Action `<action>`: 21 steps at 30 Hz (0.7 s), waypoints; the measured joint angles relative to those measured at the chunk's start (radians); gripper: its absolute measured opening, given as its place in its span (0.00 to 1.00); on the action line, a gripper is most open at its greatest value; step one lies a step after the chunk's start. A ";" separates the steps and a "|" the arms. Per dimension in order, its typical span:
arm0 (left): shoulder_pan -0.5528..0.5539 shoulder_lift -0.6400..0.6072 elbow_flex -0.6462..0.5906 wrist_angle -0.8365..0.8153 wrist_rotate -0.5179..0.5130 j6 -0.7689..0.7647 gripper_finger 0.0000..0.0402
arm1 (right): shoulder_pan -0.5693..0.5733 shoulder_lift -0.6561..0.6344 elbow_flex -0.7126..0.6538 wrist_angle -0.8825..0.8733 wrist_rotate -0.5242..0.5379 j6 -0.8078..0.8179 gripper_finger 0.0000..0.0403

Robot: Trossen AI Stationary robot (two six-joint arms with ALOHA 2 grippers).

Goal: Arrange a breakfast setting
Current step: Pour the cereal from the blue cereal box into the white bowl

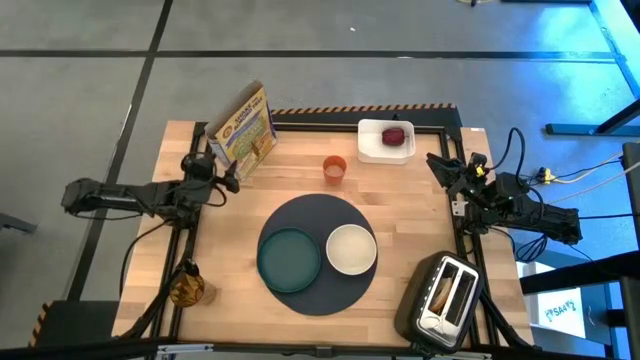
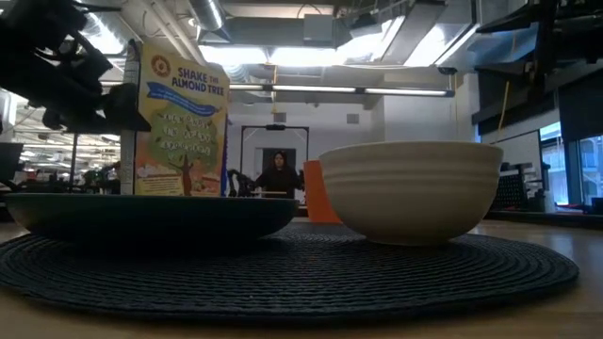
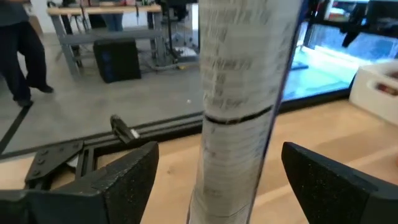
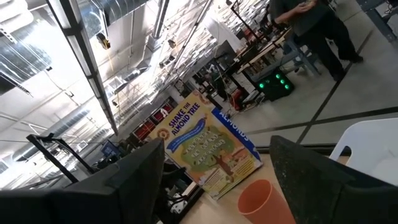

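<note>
While the right gripper (image 1: 437,161) is idling with jaws spread, the left gripper (image 1: 228,178) is straddling the cereal box (image 1: 244,129), jaws spread.

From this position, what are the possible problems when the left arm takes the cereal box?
The left gripper is open around the narrow edge of the tall upright cereal box; an off-centre squeeze may tip it. The box stands near the table's back edge, so it might fall off. Swinging it towards the white bowl could hit the small orange cup.
</note>
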 joint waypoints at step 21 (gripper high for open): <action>0.332 0.020 -0.002 0.220 0.368 0.325 0.33 | 0.000 0.016 0.000 0.011 -0.017 0.028 0.70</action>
